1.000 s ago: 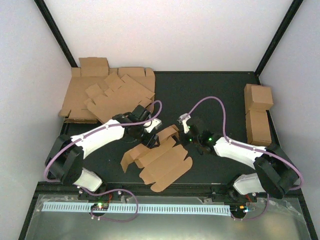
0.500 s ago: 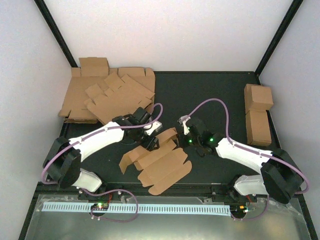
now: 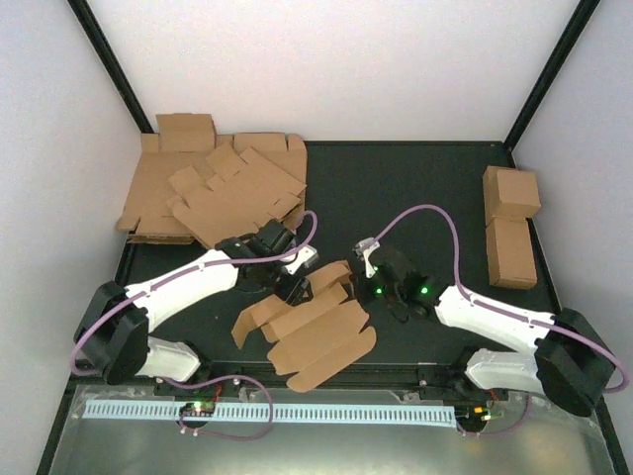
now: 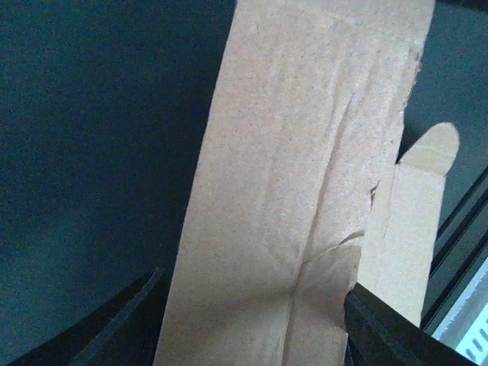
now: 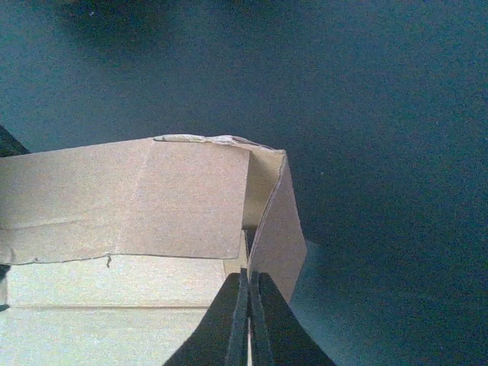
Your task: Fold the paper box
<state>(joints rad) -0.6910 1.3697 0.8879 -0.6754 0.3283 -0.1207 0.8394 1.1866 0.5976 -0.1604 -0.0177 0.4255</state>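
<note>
**Hazards at the wall-raising step**

Tabletop (image 3: 415, 188) carries, at its far left, a stack of flat blanks (image 3: 213, 188). At its near centre lies the box (image 3: 316, 332), part-folded, some walls up and its near flaps flat. Two finished cartons (image 3: 511, 223) stand close together at the far right.

Left end effector (image 4: 253, 290) sits at the far left end of the box, jaws spread astride a long panel (image 4: 305, 152). Whether they press the panel edges cannot be told. Right end effector (image 5: 248, 278) is clenched at the foot of the raised end flap (image 5: 276, 229) at the right end. Whether card lies between its tips cannot be told.

Likely failures, by scale:
- The whole box may slide or turn on the smooth tabletop toward the near edge, since nothing visibly pins it.
- The raised walls may spring flat if either arm lets go before the tabs lock.
- The panel may buckle off its crease if the two arms pull unevenly.
- A ragged split (image 4: 343, 242) shows beside the panel crease, and further strain there could tear it longer.
</note>
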